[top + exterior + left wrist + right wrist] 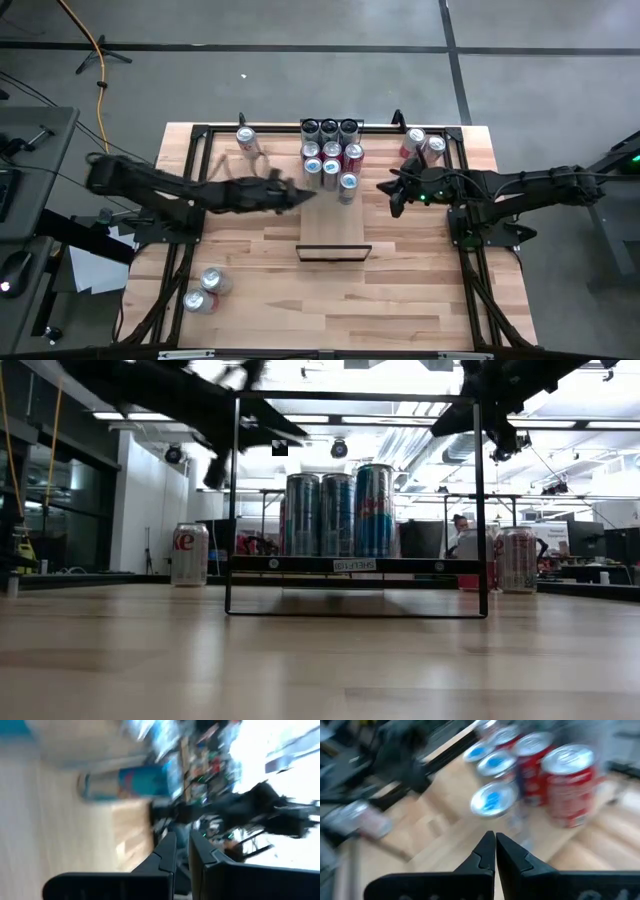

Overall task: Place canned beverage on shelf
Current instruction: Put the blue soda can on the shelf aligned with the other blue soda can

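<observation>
The shelf (333, 228) is a pale wooden panel with a black bar at its near end. It sits in a black frame (355, 565), raised above the table. Several cans (330, 155) stand upright on its far half; the nearest is a blue can (347, 186), also seen in the left wrist view (125, 785). My left gripper (306, 195) hovers shut and empty just left of the cans, above the shelf's left edge; its fingers (167, 851) lie together. My right gripper (393, 195) hangs shut and empty to the right of the cans (520, 765).
One loose can (247, 140) stands at the back left, and one red can and one silver can stand at the back right. Two more cans (205, 290) are near the front left. Black rails (190, 200) run along both sides of the tabletop. The shelf's near half is bare.
</observation>
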`<state>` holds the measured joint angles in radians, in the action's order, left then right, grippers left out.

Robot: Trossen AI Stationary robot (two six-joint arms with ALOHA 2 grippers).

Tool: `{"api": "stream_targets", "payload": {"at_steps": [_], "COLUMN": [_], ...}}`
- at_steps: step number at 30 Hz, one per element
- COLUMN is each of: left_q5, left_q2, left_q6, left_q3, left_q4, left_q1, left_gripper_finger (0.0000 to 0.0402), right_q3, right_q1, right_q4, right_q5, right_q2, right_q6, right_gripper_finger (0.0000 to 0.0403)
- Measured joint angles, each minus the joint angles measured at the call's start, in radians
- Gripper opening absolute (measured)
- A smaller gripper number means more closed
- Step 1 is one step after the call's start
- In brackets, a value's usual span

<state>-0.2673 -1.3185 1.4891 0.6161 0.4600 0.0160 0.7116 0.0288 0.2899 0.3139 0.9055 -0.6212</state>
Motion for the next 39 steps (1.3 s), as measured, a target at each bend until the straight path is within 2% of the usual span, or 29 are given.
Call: {"api": "stream_targets", "payload": {"at_steps": [3, 6, 10, 13, 16, 18, 22, 25, 27, 31, 35, 39], "left_q5": [-0.089, -0.160, -0.221, -0.226, -0.210, -0.197, -0.149, -0.095, -0.062, -0.049, -0.048, -0.048], "left_q2": [0.182, 0.360, 0.561, 0.674, 0.765, 0.814, 0.866, 0.873, 0.873, 0.870, 0.869, 0.870], "left_q6": [-0.095, -0.186, -0.267, -0.340, -0.426, -0.484, -0.591, -0.660, -0.690, -0.691, -0.681, -0.678], "left_q3": [-0.081, -0.153, -0.221, -0.239, -0.239, -0.239, -0.238, -0.238, -0.238, -0.238, -0.238, -0.238], "left_q4": [-0.011, -0.029, -0.066, -0.121, -0.173, -0.202, -0.242, -0.261, -0.268, -0.277, -0.290, -0.289], "left_q1": [-0.001, -0.011, -0.034, -0.061, -0.091, -0.110, -0.137, -0.149, -0.156, -0.161, -0.161, -0.161], "left_gripper_finger": [0.0000, 0.0000, 0.0000, 0.0000, 0.0000, 0.0000, 0.0000, 0.0000, 0.0000, 0.0000, 0.0000, 0.0000], "right_q3": [0.001, 0.001, 0.001, 0.008, 0.093, 0.180, 0.381, 0.532, 0.633, 0.825, 0.955, 1.014], "right_q1": [0.001, 0.023, 0.093, 0.125, 0.143, 0.147, 0.117, 0.073, 0.040, -0.030, -0.097, -0.149], "right_q4": [-0.014, -0.045, -0.177, -0.333, -0.398, -0.349, -0.089, 0.111, 0.266, 0.561, 0.780, 0.883], "right_q5": [-0.135, -0.211, -0.200, -0.167, -0.094, -0.043, 0.001, -0.012, -0.057, -0.161, -0.228, -0.274], "right_q2": [0.018, 0.080, 0.224, 0.312, 0.347, 0.354, 0.386, 0.429, 0.462, 0.543, 0.631, 0.715], "right_q6": [-0.010, -0.099, -0.207, -0.246, -0.178, -0.074, 0.130, 0.177, 0.199, 0.263, 0.299, 0.316], "right_gripper_finger": [0.0000, 0.0000, 0.0000, 0.0000, 0.0000, 0.0000, 0.0000, 0.0000, 0.0006, 0.0059, 0.0162, 0.0274]}}
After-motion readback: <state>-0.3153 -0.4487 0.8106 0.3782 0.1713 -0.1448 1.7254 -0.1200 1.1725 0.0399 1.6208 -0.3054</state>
